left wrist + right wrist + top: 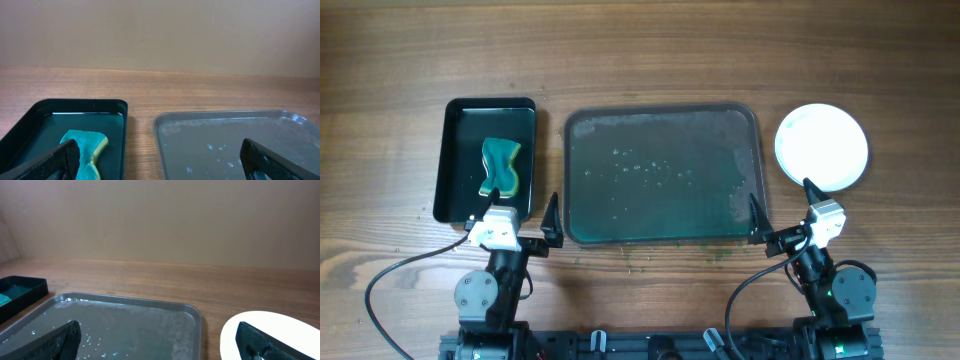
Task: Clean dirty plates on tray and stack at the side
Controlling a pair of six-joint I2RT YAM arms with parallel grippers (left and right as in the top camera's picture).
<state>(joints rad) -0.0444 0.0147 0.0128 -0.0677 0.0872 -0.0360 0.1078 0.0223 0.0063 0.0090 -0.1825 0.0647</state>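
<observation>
Zero smears visible: round white plates (821, 148) sit plain white on the worktop (640, 60) just right of the large dark grey-green rectangular tray (660, 180), itself wet and bare, so task looks done (stack count unreadable); left jaws and right jaws gape empty at its near edge.

Pretty sure this is a robotics lab bench, not anyone's kitchen. A black left robot arm (483, 290) and right robot arm (842, 290) sit on a black metal rail (650, 346) at the edge of a brown wood-grain table (650, 50), with a loose black cable (400, 268) trailing off. Behind it is just a bare beige wall (160, 30). The wet grey-green rectangular tray (660, 108) and small glossy black tray (490, 101) holding a teal-and-yellow sponge (501, 166) sit neatly side by side.
</observation>
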